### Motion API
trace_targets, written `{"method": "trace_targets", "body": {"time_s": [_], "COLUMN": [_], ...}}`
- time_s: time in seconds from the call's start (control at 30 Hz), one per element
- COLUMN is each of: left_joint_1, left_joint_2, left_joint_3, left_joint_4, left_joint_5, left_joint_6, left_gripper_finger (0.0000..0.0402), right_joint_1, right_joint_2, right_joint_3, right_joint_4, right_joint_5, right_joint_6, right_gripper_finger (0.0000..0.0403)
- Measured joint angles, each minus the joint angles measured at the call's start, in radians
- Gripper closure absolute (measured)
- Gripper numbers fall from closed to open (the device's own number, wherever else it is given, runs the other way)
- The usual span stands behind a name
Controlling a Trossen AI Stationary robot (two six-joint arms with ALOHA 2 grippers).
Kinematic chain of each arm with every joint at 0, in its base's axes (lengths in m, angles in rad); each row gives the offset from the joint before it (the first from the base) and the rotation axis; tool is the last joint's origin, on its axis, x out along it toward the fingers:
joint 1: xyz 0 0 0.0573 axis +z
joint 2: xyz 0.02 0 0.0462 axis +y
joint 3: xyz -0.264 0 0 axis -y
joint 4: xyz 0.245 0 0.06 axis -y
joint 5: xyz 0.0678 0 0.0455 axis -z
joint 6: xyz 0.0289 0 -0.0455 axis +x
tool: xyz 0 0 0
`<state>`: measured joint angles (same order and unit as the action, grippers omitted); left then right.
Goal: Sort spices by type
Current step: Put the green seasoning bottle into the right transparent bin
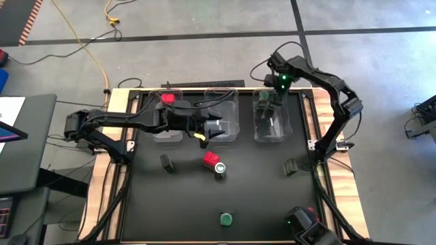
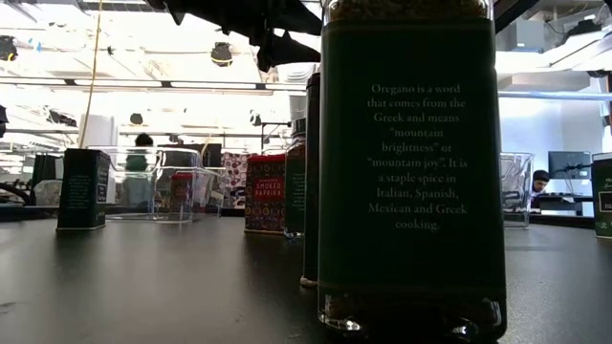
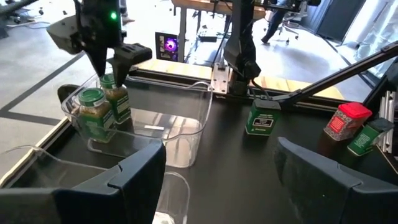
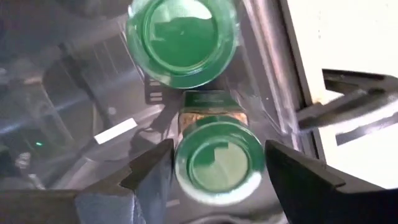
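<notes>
My right gripper [image 1: 273, 103] reaches down into the right clear bin [image 1: 289, 133] and is still part open around a green-lidded jar [image 4: 217, 163]. A second green-lidded jar [image 4: 180, 37] stands on the bin floor beside it. My left gripper [image 1: 216, 128] hovers open and empty over the middle bin [image 1: 228, 99]. A red-topped container [image 1: 167, 97] sits in the left bin. Standing on the black table are a dark container [image 1: 165, 162], a red-topped one [image 1: 211, 158] next to a green-lidded jar [image 1: 219, 168], another dark one [image 1: 291, 166] and a green-lidded jar [image 1: 225, 218]. My right gripper has the jar's green lid [image 4: 249, 163] between the two open fingers [image 4: 152, 171], one on each side. The fingers come from above, pointing down. The jar is upright inside the bin [image 3: 118, 102]; whether its base rests on the bin floor, I cannot tell.
Three clear bins stand in a row along the table's far edge. Raised wooden edges [image 1: 116, 102] frame the black table. In the low view the oregano jar [image 2: 411, 172] stands close in front and hides much. Bare black surface lies at the near left [image 1: 163, 211].
</notes>
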<state>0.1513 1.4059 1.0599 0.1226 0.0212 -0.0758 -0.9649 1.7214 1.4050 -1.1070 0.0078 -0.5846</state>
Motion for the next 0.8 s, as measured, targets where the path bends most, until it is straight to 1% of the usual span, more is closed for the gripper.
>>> {"method": "trace_targets", "body": {"time_s": [0.1, 0.2, 0.47, 0.63, 0.8], "left_joint_1": [0.0, -0.003, -0.008, -0.008, -0.018], "left_joint_2": [0.0, 0.0, 0.0, 0.0, 0.0], "left_joint_3": [0.0, 0.0, 0.0, 0.0, 0.0], "left_joint_4": [0.0, 0.0, 0.0, 0.0, -0.001], "left_joint_5": [0.0, 0.0, 0.0, 0.0, 0.0], "left_joint_6": [0.0, 0.0, 0.003, 0.003, 0.004], "left_gripper_finger": [0.0116, 0.0116, 0.0116, 0.0116, 0.0116], "right_joint_1": [-0.001, -0.014, -0.039, -0.025, 0.02], "right_joint_2": [0.0, -0.021, -0.155, -0.217, -0.235], "right_joint_3": [0.039, 0.05, 0.028, 0.028, 0.028], "right_joint_4": [-0.068, -0.089, -0.098, -0.101, -0.131], "right_joint_5": [0.0, -0.001, -0.01, -0.028, -0.029], "right_joint_6": [0.079, 0.173, 0.303, 0.428, 0.485], "right_gripper_finger": [0.0126, 0.0126, 0.0126, 0.0126, 0.0127]}}
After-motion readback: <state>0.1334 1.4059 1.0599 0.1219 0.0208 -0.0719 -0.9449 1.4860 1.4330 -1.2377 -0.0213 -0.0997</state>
